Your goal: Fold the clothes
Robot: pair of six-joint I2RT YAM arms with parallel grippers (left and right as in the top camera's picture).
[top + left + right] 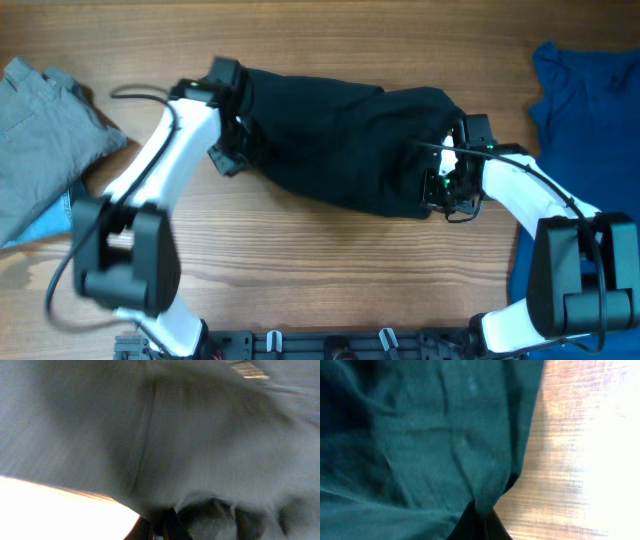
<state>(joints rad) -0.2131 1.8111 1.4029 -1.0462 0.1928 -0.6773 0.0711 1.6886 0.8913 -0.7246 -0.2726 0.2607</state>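
Note:
A black pair of shorts [340,140] lies stretched across the middle of the wooden table [330,260], bunched and wrinkled. My left gripper [232,135] is shut on its left end. My right gripper [440,180] is shut on its right end, where a small white patch [448,160] shows. In the left wrist view the dark fabric [200,435] fills nearly the whole frame, and the left gripper [162,527] pinches a fold at the bottom edge. In the right wrist view the cloth [420,435] hangs from the closed right gripper [480,525], with bare table [580,460] to the right.
A grey garment [40,130] lies crumpled at the far left, with a light blue piece [50,225] under it. A bright-blue garment [590,110] covers the far right. Both arm bases stand along the front edge of the table.

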